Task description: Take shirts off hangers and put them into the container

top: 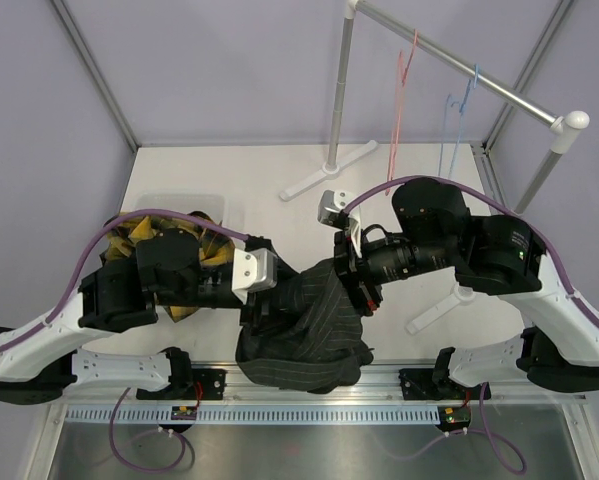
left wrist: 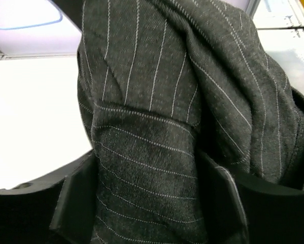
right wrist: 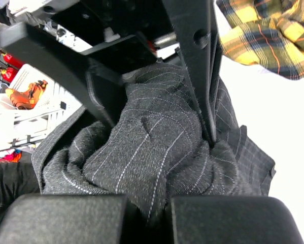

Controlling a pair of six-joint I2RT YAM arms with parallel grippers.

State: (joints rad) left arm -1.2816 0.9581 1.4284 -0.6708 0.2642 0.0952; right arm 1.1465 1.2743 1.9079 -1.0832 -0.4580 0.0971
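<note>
The black striped shirt [top: 304, 335] hangs bunched between both grippers over the table's front edge. My right gripper [top: 351, 272] [right wrist: 157, 211] is shut on a fold of it. My left gripper [top: 267, 305] [left wrist: 149, 175] stands open, its fingers [left wrist: 78, 201] straddling a thick bundle of the same cloth. The yellow plaid shirt [top: 129, 237] [right wrist: 263, 35] lies in the white container [top: 217, 203] under the left arm. The pink hanger [top: 404, 75] and the blue hanger [top: 464, 100] hang bare on the rail.
The metal rail [top: 459, 68] runs across the back right on a pole whose white foot [top: 329, 170] rests mid-table. A second white foot [top: 439, 305] lies under the right arm. Grey walls close the back and sides.
</note>
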